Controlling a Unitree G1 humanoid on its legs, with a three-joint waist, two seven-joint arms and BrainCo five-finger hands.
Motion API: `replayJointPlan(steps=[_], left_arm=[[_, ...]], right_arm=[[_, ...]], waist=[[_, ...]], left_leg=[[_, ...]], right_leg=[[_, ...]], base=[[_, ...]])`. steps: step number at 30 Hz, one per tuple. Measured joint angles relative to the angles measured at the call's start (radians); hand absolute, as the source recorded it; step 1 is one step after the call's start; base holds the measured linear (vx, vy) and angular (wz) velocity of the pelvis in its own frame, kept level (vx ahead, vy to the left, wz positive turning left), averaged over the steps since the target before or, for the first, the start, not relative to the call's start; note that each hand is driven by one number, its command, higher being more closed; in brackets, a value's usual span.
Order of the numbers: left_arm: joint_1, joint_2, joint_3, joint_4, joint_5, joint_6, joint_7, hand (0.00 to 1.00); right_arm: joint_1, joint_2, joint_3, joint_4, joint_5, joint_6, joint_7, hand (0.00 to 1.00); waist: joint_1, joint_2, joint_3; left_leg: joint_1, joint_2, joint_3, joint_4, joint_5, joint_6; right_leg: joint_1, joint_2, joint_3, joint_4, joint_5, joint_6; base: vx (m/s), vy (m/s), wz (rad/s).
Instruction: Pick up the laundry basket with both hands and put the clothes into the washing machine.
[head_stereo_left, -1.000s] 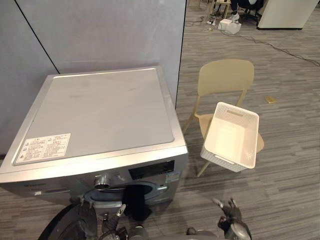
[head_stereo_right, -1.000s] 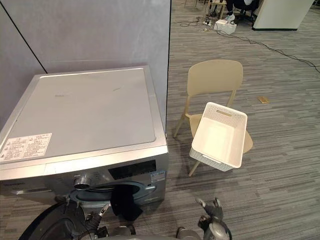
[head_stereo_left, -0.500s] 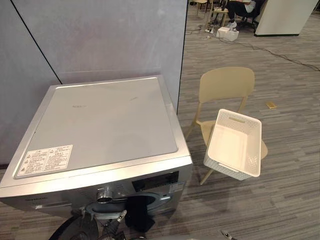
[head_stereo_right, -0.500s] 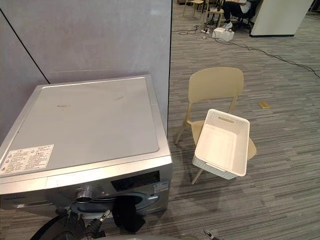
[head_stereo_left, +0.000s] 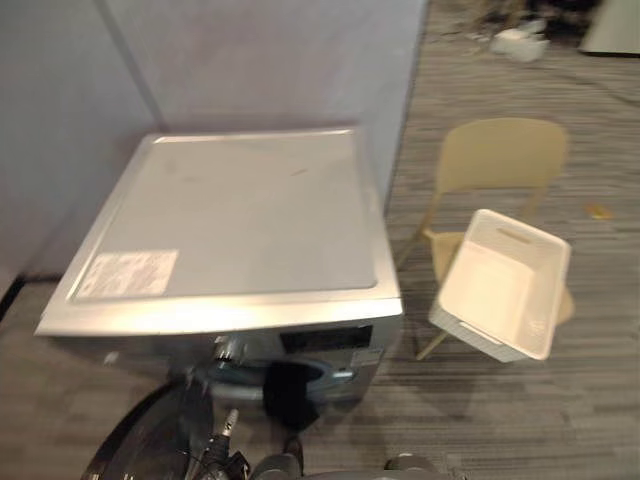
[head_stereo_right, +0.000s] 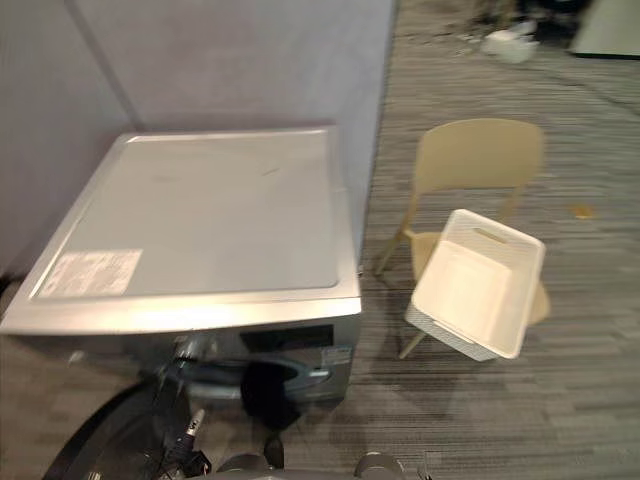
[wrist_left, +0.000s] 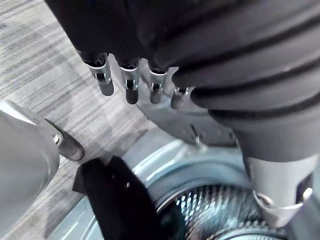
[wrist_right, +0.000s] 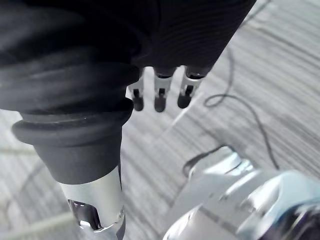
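Nearest of all, the left hand (wrist_left: 129, 84) is seen released, its silver dark-tipped fingers (wrist_left: 102, 80) held straight in a row with nothing grasped. Just past those fingertips, and not touched by them, a black garment (wrist_left: 117, 200) is draped over the rim of the round perforated steel drum opening (wrist_left: 210, 212), hanging down the front of the silver front-loading washing machine (head_stereo_left: 240, 230). Just beside the left hand, on its own left, the machine's dark round door (head_stereo_left: 145, 450) is swung open.

The right hand (wrist_right: 159, 95) is likewise released, with fingers straight and nothing held. It is poised over the grey striped carpet floor (wrist_right: 260, 60), apart from the machine.

Well beyond the right hand, farther out and to its right, the white perforated plastic laundry basket (head_stereo_left: 505, 285) is set tilted on the seat of a beige plastic chair (head_stereo_left: 505, 160). The basket is well apart from both hands, and its white inside is turned towards the camera.

Farthest from the hands, behind the machine, a plain grey partition wall (head_stereo_left: 270, 60) is seen.
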Motion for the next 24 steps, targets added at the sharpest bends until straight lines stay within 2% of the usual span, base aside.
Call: replayJointPlan(steps=[1, 2, 3, 4, 5, 8, 9, 10, 11, 12, 13, 14, 15, 16, 18, 19, 21, 22, 23, 24], left_arm=[[-0.006, -0.006, -0.007, -0.020, -0.006, -0.002, 0.002, 0.00], [-0.008, -0.017, -0.019, -0.055, -0.015, -0.002, 0.004, 0.00], [-0.003, -0.023, -0.037, -0.089, -0.018, -0.002, 0.006, 0.00], [0.010, -0.028, -0.062, -0.122, -0.018, -0.005, 0.009, 0.00], [0.020, -0.033, -0.070, -0.139, -0.018, -0.007, 0.009, 0.00], [0.051, -0.040, -0.148, -0.190, -0.018, -0.011, 0.007, 0.00], [0.053, -0.038, -0.171, -0.190, -0.016, -0.011, 0.001, 0.00], [0.054, -0.038, -0.202, -0.188, -0.015, -0.011, -0.002, 0.00], [0.051, -0.035, -0.216, -0.188, -0.015, -0.011, -0.001, 0.00], [0.046, -0.021, -0.243, -0.187, -0.015, -0.011, -0.001, 0.00], [0.037, -0.010, -0.261, -0.187, -0.015, -0.011, 0.000, 0.00], [0.022, 0.013, -0.301, -0.187, -0.013, -0.011, 0.000, 0.00], [0.010, 0.032, -0.335, -0.189, -0.009, -0.011, -0.001, 0.00], [0.004, 0.043, -0.346, -0.191, -0.009, -0.012, -0.001, 0.00], [-0.004, 0.078, -0.385, -0.214, -0.008, -0.022, -0.003, 0.00], [-0.009, 0.090, -0.396, -0.227, -0.004, -0.024, -0.004, 0.00], [-0.026, 0.123, -0.422, -0.249, 0.028, -0.032, -0.008, 0.00], [-0.032, 0.134, -0.431, -0.268, 0.049, -0.032, -0.007, 0.00], [-0.033, 0.136, -0.433, -0.272, 0.054, -0.032, -0.007, 0.00], [-0.035, 0.142, -0.442, -0.275, 0.061, -0.032, -0.007, 0.00]], right_arm=[[-0.009, 0.007, 0.003, -0.012, 0.002, -0.004, -0.001, 0.00], [-0.030, 0.004, 0.006, -0.032, 0.004, -0.009, -0.002, 0.00], [-0.046, -0.001, 0.028, -0.065, 0.006, -0.017, -0.006, 0.00], [-0.051, -0.007, 0.045, -0.097, 0.012, -0.024, -0.009, 0.00], [-0.051, -0.009, 0.050, -0.112, 0.012, -0.025, -0.010, 0.00], [-0.070, -0.023, 0.071, -0.152, 0.013, -0.038, -0.021, 0.00], [-0.080, -0.031, 0.070, -0.148, 0.013, -0.036, -0.022, 0.00], [-0.105, -0.049, 0.068, -0.144, 0.012, -0.032, -0.022, 0.00], [-0.118, -0.058, 0.066, -0.140, 0.012, -0.031, -0.022, 0.00], [-0.139, -0.060, 0.061, -0.128, 0.010, -0.024, -0.023, 0.00], [-0.146, -0.058, 0.062, -0.128, 0.010, -0.019, -0.023, 0.00], [-0.154, -0.056, 0.064, -0.128, 0.011, -0.015, -0.025, 0.00], [-0.162, -0.058, 0.066, -0.128, 0.010, -0.014, -0.029, 0.00], [-0.170, -0.055, 0.074, -0.128, 0.011, -0.012, -0.031, 0.00], [-0.185, -0.054, 0.112, -0.144, 0.011, -0.013, -0.033, 0.00], [-0.186, -0.052, 0.117, -0.151, 0.011, -0.013, -0.033, 0.00], [-0.186, -0.048, 0.135, -0.158, 0.012, -0.012, -0.032, 0.00], [-0.191, -0.032, 0.143, -0.182, 0.012, -0.012, -0.031, 0.00], [-0.191, -0.031, 0.149, -0.188, 0.012, -0.012, -0.030, 0.00], [-0.194, -0.031, 0.168, -0.205, 0.013, -0.012, -0.021, 0.00]], waist=[[0.000, -0.016, 0.010], [0.007, -0.009, 0.013], [0.007, -0.018, 0.019], [0.004, -0.020, 0.022], [0.006, -0.019, 0.022], [0.004, -0.008, 0.022], [0.003, -0.002, 0.021], [0.003, 0.017, 0.020], [0.002, 0.031, 0.021], [-0.003, 0.034, 0.023], [-0.002, 0.034, 0.025], [0.000, 0.039, 0.029], [0.003, 0.040, 0.037], [0.005, 0.033, 0.044], [0.004, 0.030, 0.049], [0.004, 0.027, 0.053], [0.002, 0.021, 0.065], [0.002, 0.009, 0.077], [0.002, 0.014, 0.082], [0.002, 0.025, 0.103]], left_leg=[[-0.011, 0.005, -0.011, -0.024, 0.011, -0.001], [-0.045, 0.012, 0.041, 0.039, -0.007, 0.019], [-0.084, 0.026, 0.113, 0.194, -0.077, 0.055], [-0.080, 0.062, 0.149, 0.296, -0.117, 0.056], [-0.073, 0.088, 0.161, 0.323, -0.121, 0.049], [0.008, 0.239, 0.149, 0.336, -0.126, 0.033], [0.029, 0.257, 0.123, 0.315, -0.121, 0.025], [0.069, 0.263, 0.065, 0.252, -0.124, -0.014], [0.090, 0.253, 0.049, 0.217, -0.151, -0.045], [0.094, 0.247, 0.051, 0.188, -0.203, -0.077], [0.091, 0.241, 0.053, 0.183, -0.225, -0.087], [0.082, 0.226, 0.054, 0.183, -0.265, -0.106], [0.070, 0.204, 0.062, 0.201, -0.304, -0.101], [0.057, 0.187, 0.074, 0.226, -0.310, -0.088], [-0.010, 0.133, 0.098, 0.303, -0.338, -0.044], [-0.039, 0.118, 0.105, 0.330, -0.346, -0.032], [-0.100, 0.105, 0.125, 0.387, -0.366, -0.010], [-0.133, 0.101, 0.142, 0.397, -0.371, 0.002], [-0.137, 0.109, 0.144, 0.394, -0.371, 0.006], [-0.142, 0.145, 0.163, 0.387, -0.364, 0.006]], right_leg=[[-0.009, -0.019, -0.039, 0.007, -0.004, -0.014], [-0.021, -0.037, -0.088, 0.019, 0.000, -0.023], [-0.022, -0.070, -0.144, 0.034, 0.003, -0.020], [-0.002, -0.095, -0.190, 0.038, 0.011, -0.017], [0.005, -0.101, -0.204, 0.040, 0.015, -0.015], [-0.008, -0.138, -0.248, 0.064, 0.038, 0.009], [-0.023, -0.148, -0.246, 0.071, 0.046, 0.020], [-0.050, -0.155, -0.232, 0.078, 0.065, 0.029], [-0.061, -0.155, -0.221, 0.077, 0.076, 0.038], [-0.084, -0.153, -0.207, 0.060, 0.112, 0.052], [-0.089, -0.155, -0.205, 0.044, 0.135, 0.058], [-0.087, -0.160, -0.205, 0.004, 0.185, 0.078], [-0.086, -0.167, -0.190, -0.041, 0.234, 0.089], [-0.084, -0.174, -0.176, -0.072, 0.263, 0.096], [-0.083, -0.176, -0.129, -0.228, 0.389, 0.108], [-0.087, -0.177, -0.111, -0.276, 0.426, 0.115], [-0.113, -0.170, -0.070, -0.332, 0.449, 0.114], [-0.152, -0.159, -0.025, -0.343, 0.415, 0.113], [-0.160, -0.153, -0.013, -0.339, 0.401, 0.108], [-0.205, -0.111, 0.040, -0.231, 0.386, 0.092]], base=[[-0.22, -0.100, 1.46], [-0.17, -0.061, 1.45], [-0.15, -0.041, 1.64], [-0.12, 0.010, 1.37], [-0.15, 0.089, 1.05], [-0.17, 0.218, 0.61], [-0.12, 0.305, 0.25], [-0.09, 0.284, -0.02], [-0.13, 0.375, -0.08], [-0.16, 0.389, -0.07], [-0.21, 0.476, 0.01], [-0.23, 0.486, -0.04], [-0.21, 0.407, -0.11], [-0.22, 0.363, -0.27], [-0.23, 0.283, -0.33], [-0.24, 0.213, -0.21], [-0.22, 0.159, -0.19], [-0.18, 0.119, -0.25], [-0.17, 0.072, -0.41], [-0.10, 0.004, -0.50]])
